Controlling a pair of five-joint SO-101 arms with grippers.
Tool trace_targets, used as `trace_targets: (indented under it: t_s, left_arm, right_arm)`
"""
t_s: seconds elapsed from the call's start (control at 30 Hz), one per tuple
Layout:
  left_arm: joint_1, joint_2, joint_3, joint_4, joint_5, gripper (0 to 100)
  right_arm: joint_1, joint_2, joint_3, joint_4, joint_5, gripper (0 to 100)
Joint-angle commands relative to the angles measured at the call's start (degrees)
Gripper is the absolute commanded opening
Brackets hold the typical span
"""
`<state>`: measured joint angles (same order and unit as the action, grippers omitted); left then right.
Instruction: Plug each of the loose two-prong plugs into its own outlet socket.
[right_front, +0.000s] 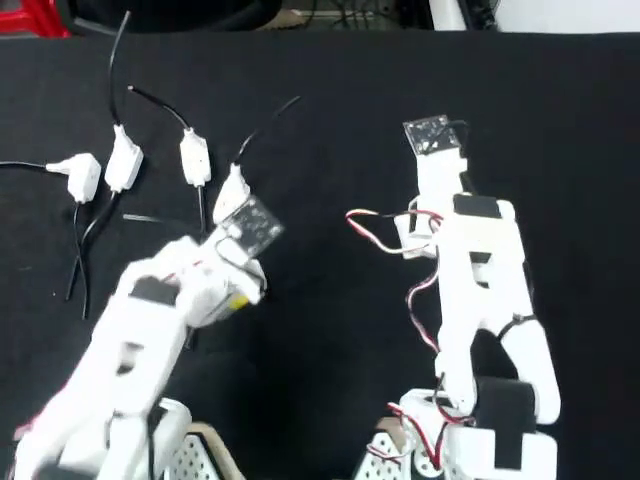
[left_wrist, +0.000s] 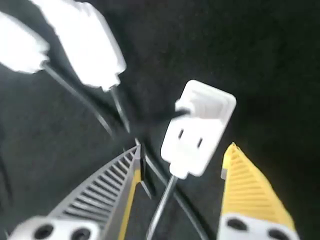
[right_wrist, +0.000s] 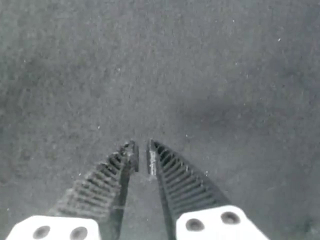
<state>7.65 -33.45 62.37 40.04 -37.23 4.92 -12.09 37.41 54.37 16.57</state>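
— Left wrist view: what lies nearest the left gripper (left_wrist: 184, 147)?
— One white outlet socket (left_wrist: 192, 137), its two slots facing up. It lies flat on the black table (left_wrist: 280, 60) between widely spread fingers (left_wrist: 250, 185), and neither finger touches it. Two more white pieces lie just beyond it, the nearer piece (left_wrist: 85, 45) and the farther piece (left_wrist: 17, 47).
— High view: how many cable pieces in all?
— Four, in a loose row at the table's far left: first end (right_front: 80, 175), second end (right_front: 123, 160), third end (right_front: 195, 158), fourth end (right_front: 232, 190). The fourth lies just beside the tip of the left arm (right_front: 150, 320). Which of them are plugs cannot be told from here.
— Edges and free room?
— One cable (right_front: 20, 164) runs off the left edge. Bare cloth spans the middle and the right side, all around the right arm (right_front: 470, 270).
— Right wrist view?
— Right gripper (right_wrist: 141, 150): fingers drawn almost together, holding nothing, over bare cloth.
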Motion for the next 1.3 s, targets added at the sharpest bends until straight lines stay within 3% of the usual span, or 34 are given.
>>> trace_targets:
  t_s: [0.0,0.3,0.43,0.53,0.8,1.0,1.27]
  left_arm:
    - [0.6,12.6,-9.9,-2.8,-0.5,26]
    - [0.6,26.4,-17.2,-3.3,-0.4,25]
    - [1.8,26.4,-18.3,-3.1,0.3,12]
    - [4.2,26.4,-19.6,-3.1,6.2,2]
    - [5.2,27.0,-30.1,-3.5,20.0,6]
    - [5.2,27.1,-30.9,-13.2,31.8,8]
    - [-1.5,26.4,-29.5,-10.5,42.6,28]
  right_arm:
    - [0.9,0.9,-1.9,-2.1,0.3,3.2]
    - [0.9,4.4,-2.0,-5.3,0.3,3.2]
    - [0.9,4.5,-2.0,-5.3,0.1,3.2]
    - [0.9,4.5,-2.0,-5.3,0.0,3.2]
    - [0.8,4.5,-1.9,-5.3,-0.1,3.2]
    - [-0.8,4.5,-1.6,-5.2,0.4,3.2]
    - [-1.4,4.2,-1.3,-4.7,0.4,3.2]
